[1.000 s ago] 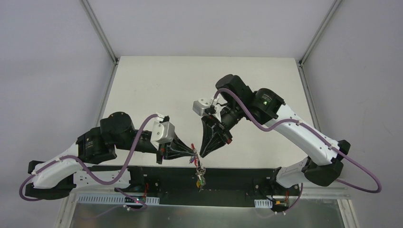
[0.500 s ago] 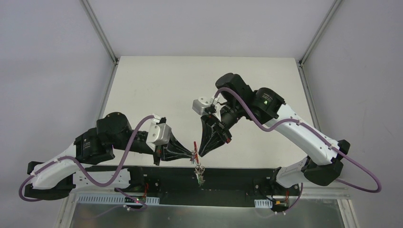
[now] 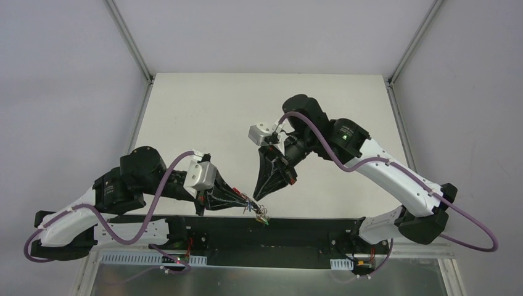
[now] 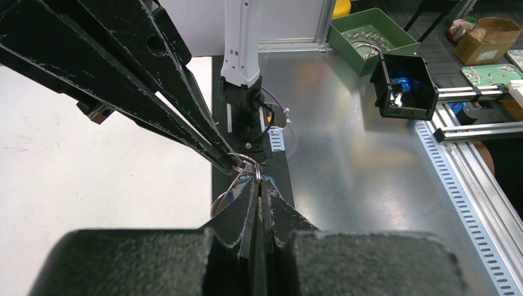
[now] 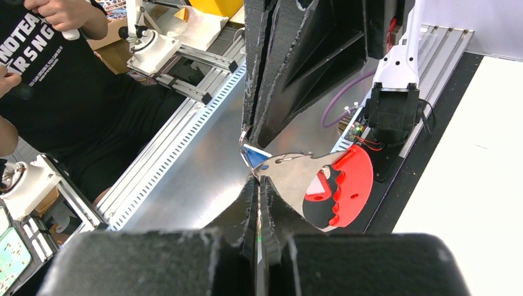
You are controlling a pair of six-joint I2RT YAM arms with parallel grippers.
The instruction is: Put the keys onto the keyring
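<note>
Red clip (image 5: 345,185) and grey flat piece (image 5: 295,177) of the keyring (image 3: 263,215) stretch sideways from the right gripper (image 5: 256,180), which is clamped on the grey piece's narrow end. Both arms reach inward and their tips meet over the near edge of the table (image 3: 203,111). The left gripper (image 4: 259,184) is pinched on the metal ring.
</note>
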